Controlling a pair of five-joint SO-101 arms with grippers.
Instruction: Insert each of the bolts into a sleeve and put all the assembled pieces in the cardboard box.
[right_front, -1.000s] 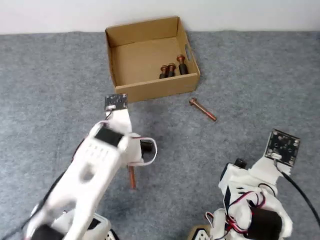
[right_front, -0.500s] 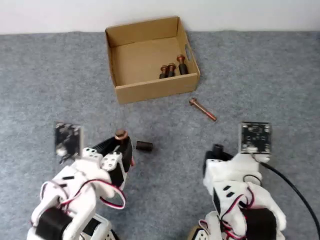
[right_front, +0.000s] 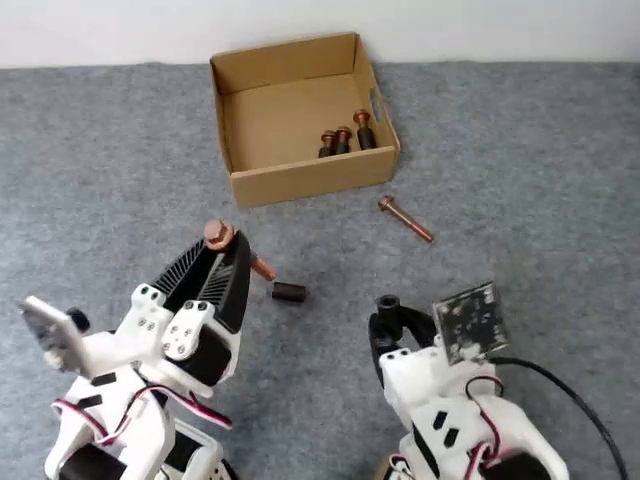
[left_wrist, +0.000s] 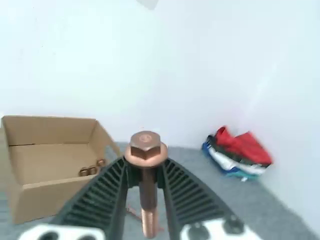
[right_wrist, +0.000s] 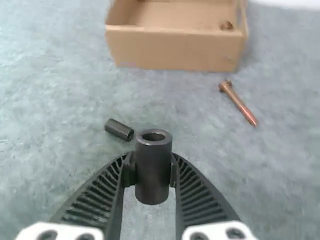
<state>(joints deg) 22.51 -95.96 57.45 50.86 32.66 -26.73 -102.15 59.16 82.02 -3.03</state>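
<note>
Holding tight, the left gripper (left_wrist: 145, 169) has its black ribbed fingers squeezed shut on a long copper-coloured metal bolt (left_wrist: 146, 195). The bolt's six-sided head pokes out past the tips. The right gripper (right_wrist: 151, 172) is squeezed the same way on a short black tube-shaped sleeve (right_wrist: 153, 150), and the sleeve's round hole faces out past the tips. The two grippers are well apart, so this bolt is not in this sleeve yet. Just past the tips of the left gripper, and a little farther out from the right gripper, a second black sleeve (right_front: 288, 292) lies on its side on the grey carpet (right_front: 520, 150). Farther out from the right gripper lies a second copper bolt (right_front: 405, 219). Farthest from both grippers is the brown cardboard box (right_front: 300, 182), with three finished pieces (right_front: 343, 140) standing in one corner. I think the bolt could miss the hole, because the hole is small and both arms must line up just right. The bolt is held only near its head, so a bump on its far end could tip it or push it loose. The left gripper could also knock the sleeve on the carpet and make it roll away. I can read no words or labels on the box or the parts.
</note>
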